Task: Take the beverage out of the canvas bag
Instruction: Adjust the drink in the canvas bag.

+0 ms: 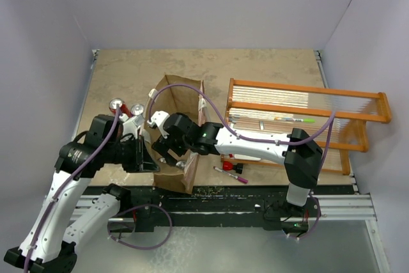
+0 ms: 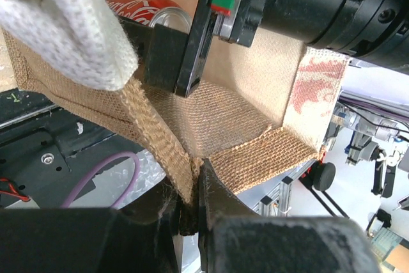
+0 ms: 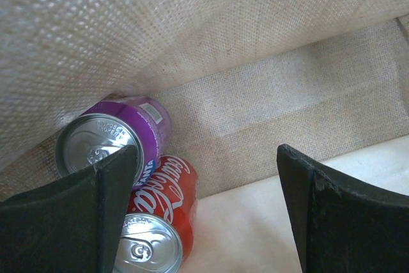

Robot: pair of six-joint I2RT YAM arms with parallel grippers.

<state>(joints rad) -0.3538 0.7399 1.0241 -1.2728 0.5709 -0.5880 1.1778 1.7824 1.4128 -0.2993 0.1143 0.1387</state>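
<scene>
1. Woven rim of the canvas bag (image 2: 223, 126) is clamped by our left gripper (image 2: 190, 212); we should hold the mouth wide.
2. Our right gripper (image 3: 208, 183) is inside, jaws apart.
3. Deeper lie the red can (image 3: 160, 215) and purple can (image 3: 131, 126), touching; we should centre over one only.

Your left arm (image 1: 83, 156) & right arm (image 1: 255, 148): white links w/ chunky black joints. Purple cables (image 2: 105, 160) loop along both. Small green/red mark (image 2: 222, 1) near right wrist. Fingers (image 3: 345, 215) matte black, flat, blunt-tipped, edges scuffed pale.
</scene>
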